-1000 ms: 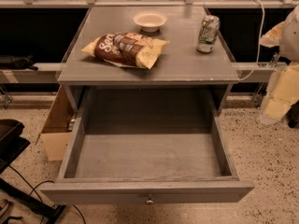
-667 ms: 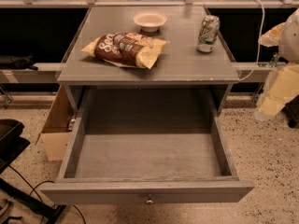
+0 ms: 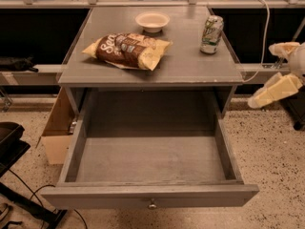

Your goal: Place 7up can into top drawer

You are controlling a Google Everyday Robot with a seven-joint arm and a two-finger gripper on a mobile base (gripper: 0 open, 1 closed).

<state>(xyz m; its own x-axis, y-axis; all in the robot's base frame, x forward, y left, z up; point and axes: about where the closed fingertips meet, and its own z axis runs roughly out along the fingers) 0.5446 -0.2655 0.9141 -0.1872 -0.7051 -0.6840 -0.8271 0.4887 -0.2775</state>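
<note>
The 7up can [image 3: 211,34] was found upright, ungrasped, at the tabletop's [image 3: 190,66] 1 o'clock corner. The top drawer [image 3: 152,194] was left open, evidently to receive it. The gripper [image 3: 261,75] was held open at 3 o'clock, apart from the can.

The tabletop [image 3: 190,70] is matt grey painted wood, worn paler along its front edge. The top drawer [image 3: 152,197], lower middle of the frame, is the same matt grey wood, with a small shiny metal knob [image 3: 152,205]. The 7up can [image 3: 211,34], upper right, is glossy metal with a silver top. The chip bag [image 3: 127,50] is crinkled, shiny plastic; the bowl [image 3: 152,21] is smooth white. The box [image 3: 57,128] at left is plain brown cardboard. The gripper [image 3: 275,90], at the right edge, looks like smooth cream plastic
</note>
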